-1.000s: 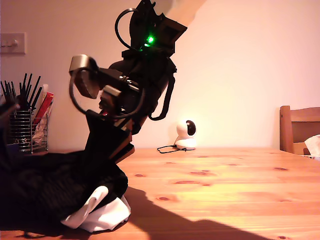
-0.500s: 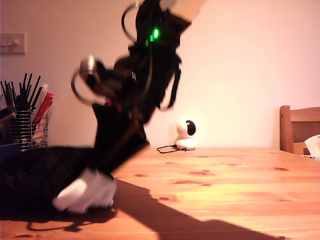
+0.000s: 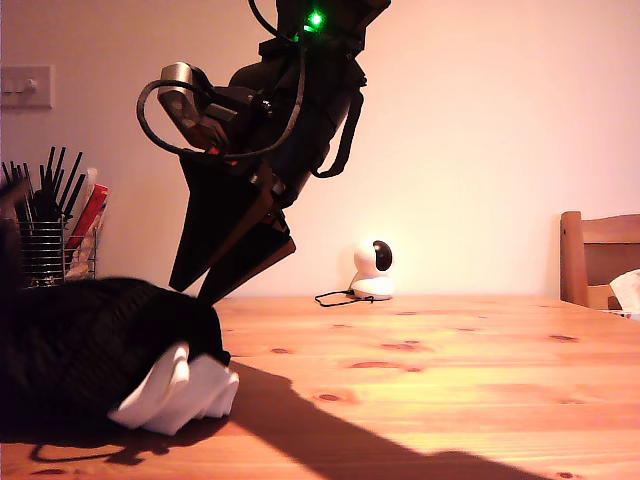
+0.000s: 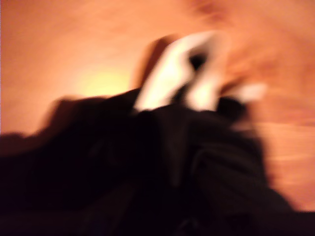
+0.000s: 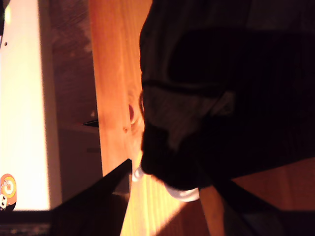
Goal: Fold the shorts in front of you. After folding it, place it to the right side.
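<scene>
shorts (image 3: 100, 350): bunched in a black heap with a white band showing, on the table (image 3: 450, 370) at the exterior view's left | claw (image 3: 235, 265): up just above the heap, spread apart, holding nothing; you can't tell which arm | far: white camera (image 3: 373, 268) by the wall

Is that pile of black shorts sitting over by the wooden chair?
No, the shorts lie bunched at the exterior view's left on the table, while the chair stands at its far right.
</scene>
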`<state>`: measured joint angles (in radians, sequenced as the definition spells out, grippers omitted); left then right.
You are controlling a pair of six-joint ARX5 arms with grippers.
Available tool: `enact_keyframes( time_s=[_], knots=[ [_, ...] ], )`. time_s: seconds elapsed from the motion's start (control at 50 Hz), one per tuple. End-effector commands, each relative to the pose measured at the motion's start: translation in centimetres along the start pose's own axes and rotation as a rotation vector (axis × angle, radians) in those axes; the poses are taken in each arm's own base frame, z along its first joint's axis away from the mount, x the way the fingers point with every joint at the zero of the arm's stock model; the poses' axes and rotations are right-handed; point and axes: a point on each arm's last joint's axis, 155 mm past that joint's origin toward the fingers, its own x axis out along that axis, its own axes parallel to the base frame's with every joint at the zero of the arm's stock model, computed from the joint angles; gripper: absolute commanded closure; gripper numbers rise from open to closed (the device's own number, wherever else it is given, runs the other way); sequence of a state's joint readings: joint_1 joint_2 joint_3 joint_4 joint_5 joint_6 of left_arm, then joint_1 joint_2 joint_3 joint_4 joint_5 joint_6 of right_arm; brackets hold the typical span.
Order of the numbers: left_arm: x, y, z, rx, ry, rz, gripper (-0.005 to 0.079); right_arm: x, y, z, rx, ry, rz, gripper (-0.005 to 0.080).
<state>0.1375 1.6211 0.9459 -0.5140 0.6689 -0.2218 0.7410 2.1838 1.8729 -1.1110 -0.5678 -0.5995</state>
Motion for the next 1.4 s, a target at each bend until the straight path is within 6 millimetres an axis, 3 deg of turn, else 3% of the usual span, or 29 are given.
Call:
enact_keyframes(
  time_s=[0.0,0.22,0.5,0.76,1.04,1.22,1.32,1.38],
  knots=[
    [-0.1,-0.5,0.4,-0.002,0.010,-0.016,0.0502,-0.1,0.4,0.3,-0.006,-0.006,0.004,0.0376],
    [-1.4,-2.2,2.8,0.035,-0.031,-0.025,0.0502,-0.1,0.5,0.2,-0.001,-0.003,0.011,0.0376],
    [-1.7,-2.0,4.9,0.057,-0.108,0.002,0.0471,-0.4,2.2,1.2,0.018,-0.055,0.092,0.0376],
    [-1.4,-2.2,4.7,0.066,-0.103,0.005,0.0451,-0.8,4.6,5.1,-0.077,-0.175,0.156,0.0386],
    [-1.4,-2.2,4.6,0.064,-0.100,0.006,0.0451,-0.4,2.3,8.7,-0.171,-0.270,0.009,0.0389],
    [-1.4,-2.2,4.6,0.065,-0.101,0.005,0.0451,0.0,1.6,9.4,-0.177,-0.296,-0.004,0.0595],
    [-1.4,-2.2,4.7,0.067,-0.103,0.005,0.0451,0.7,1.0,9.5,-0.167,-0.302,-0.008,0.0770],
    [-1.4,-2.2,4.7,0.067,-0.103,0.005,0.0451,1.1,0.7,9.3,-0.161,-0.296,-0.004,0.0761]
  ],
)
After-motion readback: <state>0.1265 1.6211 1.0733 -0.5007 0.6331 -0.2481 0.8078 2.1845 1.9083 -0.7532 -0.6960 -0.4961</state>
